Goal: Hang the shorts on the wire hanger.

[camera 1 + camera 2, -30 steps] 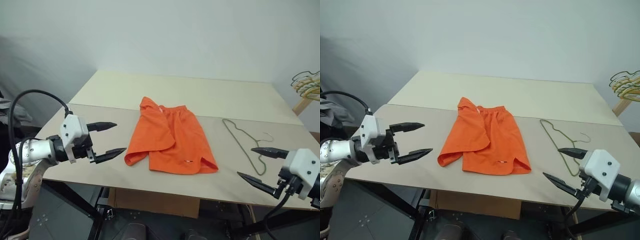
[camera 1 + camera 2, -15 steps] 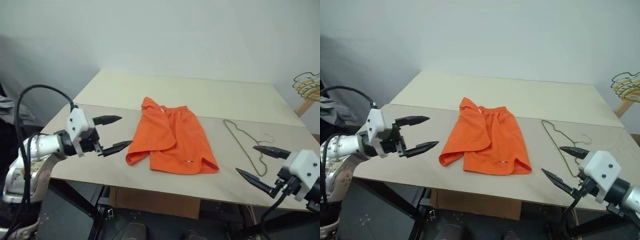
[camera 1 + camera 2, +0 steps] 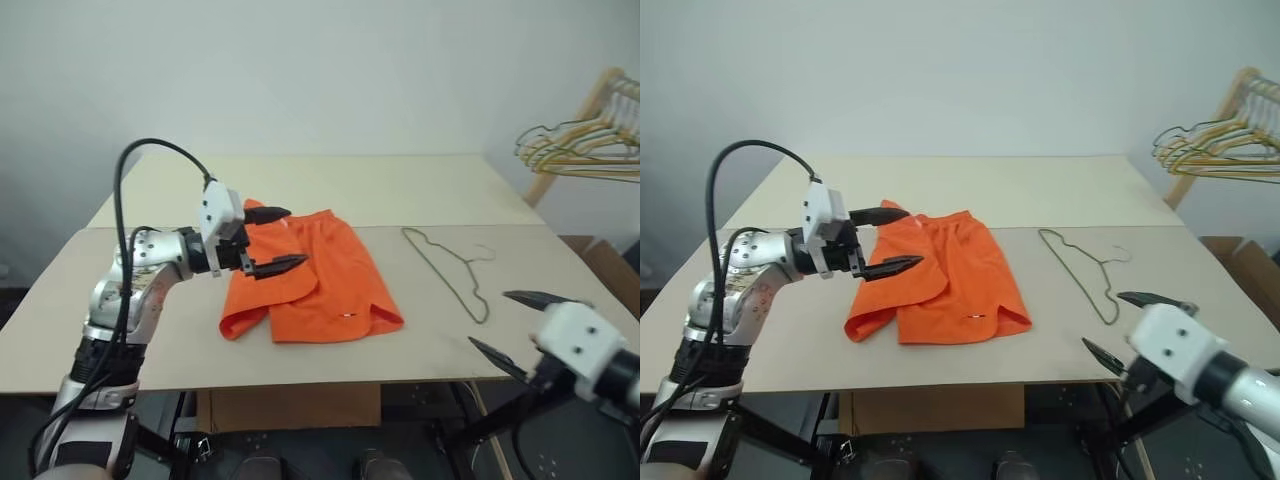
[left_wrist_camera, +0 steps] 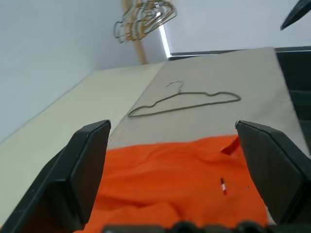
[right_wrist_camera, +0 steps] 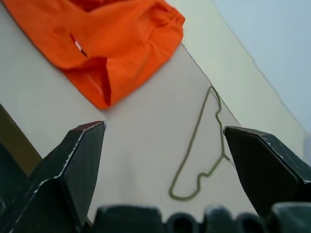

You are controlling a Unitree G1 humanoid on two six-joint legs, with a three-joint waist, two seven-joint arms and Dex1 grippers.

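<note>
Pale grey walls backed a beige table [image 3: 300,190] made of two boards laid edge to edge. On the nearer board the shorts [image 3: 310,275] were spread flat, bright orange, with the gathered waistband toward the far side and a tiny white mark near the hem closest to the camera. To their right, well apart from the fabric, the wire hanger [image 3: 447,270] was laid flat on the same board. The left gripper [image 3: 278,240] was held level over the left part of the shorts, its two black fingers spread wide and nothing pinched between them. The right gripper [image 3: 518,327] was seen over the table's near right part, likewise spread wide and empty. A bunch of yellow and green hangers [image 3: 572,145] on a wooden pole was seen beyond the table's far right corner.
</note>
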